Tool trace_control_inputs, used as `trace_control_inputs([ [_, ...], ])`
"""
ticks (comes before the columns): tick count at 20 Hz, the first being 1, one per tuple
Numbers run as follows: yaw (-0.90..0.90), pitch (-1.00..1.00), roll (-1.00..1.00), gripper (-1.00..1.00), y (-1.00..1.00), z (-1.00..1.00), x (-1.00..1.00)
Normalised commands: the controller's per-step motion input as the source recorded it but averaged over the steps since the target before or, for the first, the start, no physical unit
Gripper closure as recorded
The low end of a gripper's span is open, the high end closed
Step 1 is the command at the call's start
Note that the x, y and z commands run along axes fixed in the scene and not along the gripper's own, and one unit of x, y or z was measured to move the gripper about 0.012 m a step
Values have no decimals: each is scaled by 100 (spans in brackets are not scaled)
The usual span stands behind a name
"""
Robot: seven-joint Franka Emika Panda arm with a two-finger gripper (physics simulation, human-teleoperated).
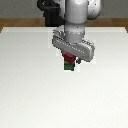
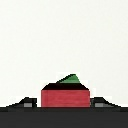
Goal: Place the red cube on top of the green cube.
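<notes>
The red cube (image 1: 70, 59) sits between my gripper's (image 1: 70, 60) fingers, right above the green cube (image 1: 68, 67), which rests on the white table (image 1: 30, 85). In the exterior view the two cubes look stacked or nearly touching; I cannot tell whether there is a gap. In the wrist view the red cube (image 2: 65, 96) fills most of the space between the two fingertips (image 2: 28, 103), and a corner of the green cube (image 2: 72, 79) peeks out behind it. The gripper (image 2: 65, 103) is slightly open around the red cube.
The white table has a wooden border (image 1: 15, 22) at the far side. The robot's dark base (image 1: 50, 15) stands behind the arm.
</notes>
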Motion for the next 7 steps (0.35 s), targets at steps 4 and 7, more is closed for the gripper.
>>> trace_control_inputs([
  [4,0,0,0,-100,0,0,0],
  [7,0,0,0,-100,0,0,0],
])
